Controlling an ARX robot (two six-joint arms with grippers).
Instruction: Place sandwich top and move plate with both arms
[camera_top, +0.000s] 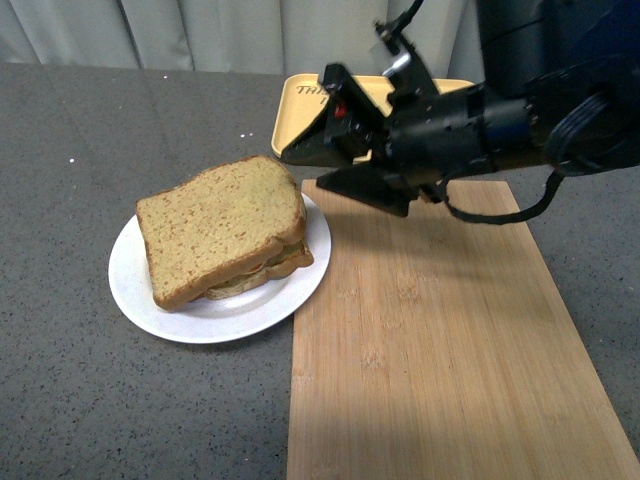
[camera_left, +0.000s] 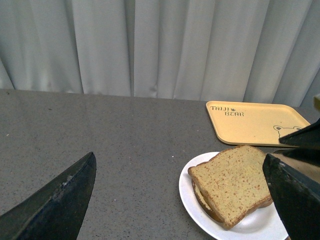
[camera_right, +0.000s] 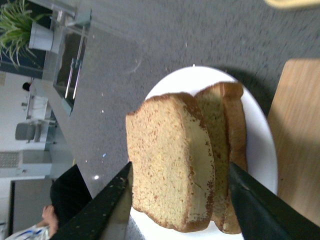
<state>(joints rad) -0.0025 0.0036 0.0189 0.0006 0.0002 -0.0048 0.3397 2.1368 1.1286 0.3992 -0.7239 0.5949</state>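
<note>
The sandwich top (camera_top: 220, 225), a tan speckled bread slice, lies on the lower slice (camera_top: 290, 262) on the round white plate (camera_top: 135, 290), left of centre. My right gripper (camera_top: 300, 168) is open just behind the plate's right rim, fingers pointing left at the sandwich. In the right wrist view the sandwich top (camera_right: 165, 160) and the plate (camera_right: 260, 150) show between its spread fingers, gripper (camera_right: 180, 167) empty. My left gripper (camera_left: 180, 157) is open and empty, out of the front view; its wrist view shows the sandwich top (camera_left: 232, 182) on the plate (camera_left: 192, 200) ahead.
A bamboo board (camera_top: 430, 330) lies right of the plate, touching or just under its rim. A yellow tray (camera_top: 300, 100) with a bear drawing sits behind, partly hidden by my right arm; it also shows in the left wrist view (camera_left: 255, 122). A grey curtain hangs behind the table.
</note>
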